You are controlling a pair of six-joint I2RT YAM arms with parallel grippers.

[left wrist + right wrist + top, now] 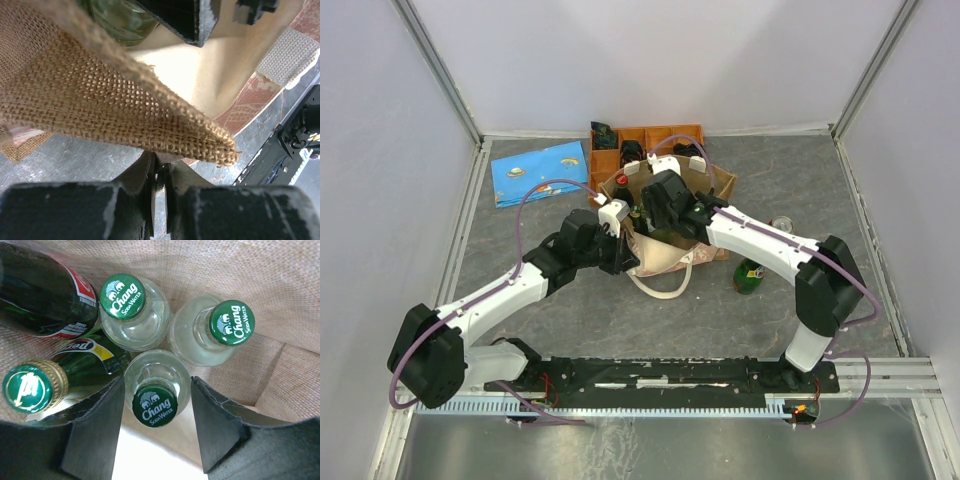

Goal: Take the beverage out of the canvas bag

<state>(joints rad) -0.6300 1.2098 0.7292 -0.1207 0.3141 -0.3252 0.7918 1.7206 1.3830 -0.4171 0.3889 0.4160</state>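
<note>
Canvas bag [115, 100] partly hidden by the grippers

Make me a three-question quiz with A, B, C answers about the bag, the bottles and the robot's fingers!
1. How many green Chang caps show inside the canvas bag?
A) one B) two C) three

2. Where is the blue cloth?
A) inside the canvas bag B) flat on the table, beside the orange tray C) on top of the orange tray

3. What are the left fingers doing?
A) pinching the canvas bag's woven edge B) spread wide over the table C) holding a bottle

Answers:
1 C: the right wrist view shows three clear bottles with green Chang caps.
2 B: the top view shows it lying flat just left of the tray.
3 A: the left wrist view shows the fingers shut with the fabric caught between them.
</note>
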